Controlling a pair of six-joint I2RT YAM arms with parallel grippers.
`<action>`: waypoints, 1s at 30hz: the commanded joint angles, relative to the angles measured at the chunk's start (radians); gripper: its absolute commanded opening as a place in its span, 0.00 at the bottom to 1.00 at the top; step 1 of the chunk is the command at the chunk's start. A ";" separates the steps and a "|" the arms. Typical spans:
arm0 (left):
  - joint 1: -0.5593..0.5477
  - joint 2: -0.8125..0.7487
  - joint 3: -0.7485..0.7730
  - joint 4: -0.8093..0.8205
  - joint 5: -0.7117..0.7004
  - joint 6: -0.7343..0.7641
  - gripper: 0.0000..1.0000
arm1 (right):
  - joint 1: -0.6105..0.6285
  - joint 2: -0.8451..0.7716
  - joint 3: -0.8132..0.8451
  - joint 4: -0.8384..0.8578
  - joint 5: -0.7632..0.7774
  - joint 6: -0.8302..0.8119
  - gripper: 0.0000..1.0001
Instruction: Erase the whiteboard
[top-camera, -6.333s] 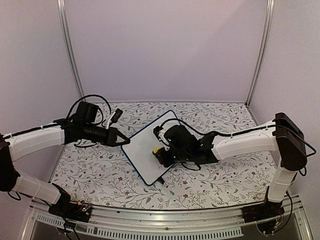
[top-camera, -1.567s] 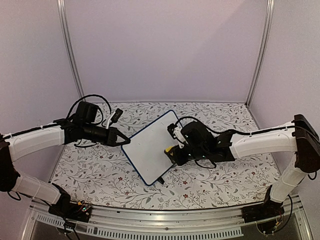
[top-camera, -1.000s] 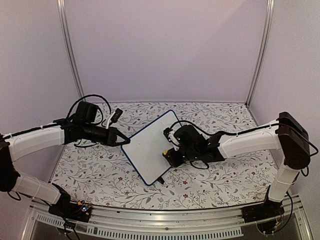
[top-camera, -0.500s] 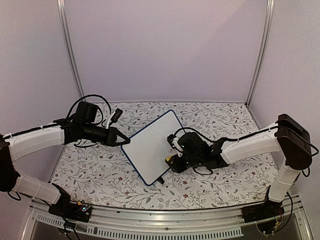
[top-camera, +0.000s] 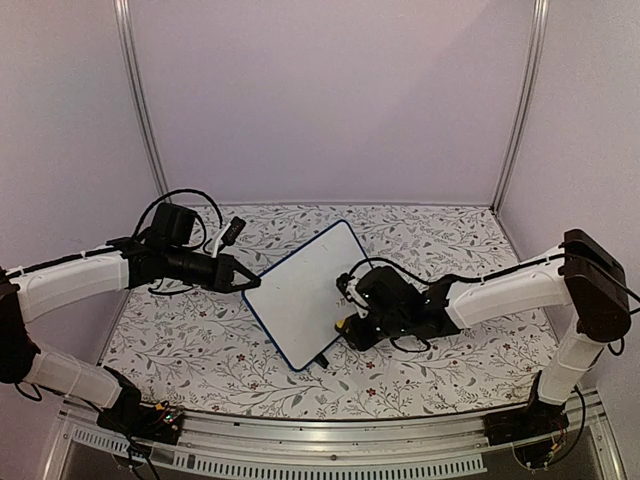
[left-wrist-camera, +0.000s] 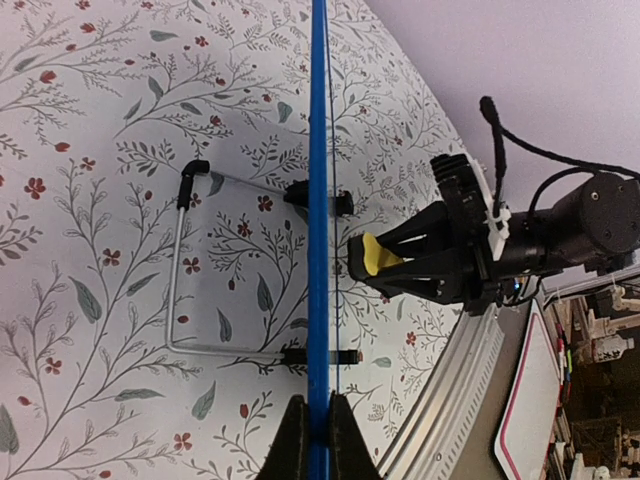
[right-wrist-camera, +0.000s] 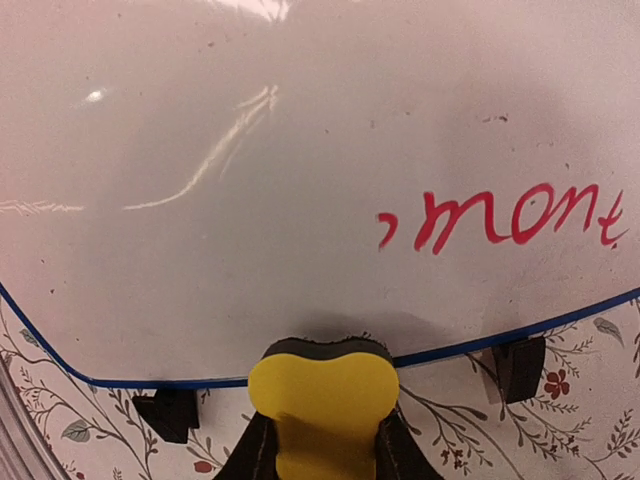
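Note:
The whiteboard (top-camera: 293, 297) stands propped on the floral table, framed in thin blue. My left gripper (top-camera: 244, 283) is shut on its left edge; in the left wrist view the blue edge (left-wrist-camera: 318, 200) runs straight down into the closed left gripper (left-wrist-camera: 318, 440). My right gripper (top-camera: 347, 327) is shut on a yellow eraser (top-camera: 344, 323) at the board's lower right edge. The right wrist view has the eraser (right-wrist-camera: 322, 395) resting on the blue frame at the bottom of the whiteboard (right-wrist-camera: 300, 170), with red handwriting (right-wrist-camera: 505, 215) to its upper right.
A wire stand (left-wrist-camera: 178, 270) props the board from behind, and black feet (right-wrist-camera: 520, 368) sit under its frame. An aluminium rail (top-camera: 330, 450) runs along the table's near edge. Lilac walls and two metal posts (top-camera: 140, 100) close the back.
Over the last second the right gripper has slid the eraser down the board to its lower right edge. The left arm and the board have not moved.

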 joint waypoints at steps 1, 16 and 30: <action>0.002 -0.021 -0.005 0.037 0.028 0.012 0.00 | -0.009 -0.053 0.078 -0.026 0.071 -0.044 0.20; 0.002 -0.021 -0.005 0.036 0.029 0.013 0.00 | -0.069 0.109 0.214 -0.038 0.093 -0.088 0.20; 0.004 -0.018 -0.004 0.036 0.031 0.013 0.00 | -0.069 0.065 0.085 -0.015 0.064 -0.054 0.20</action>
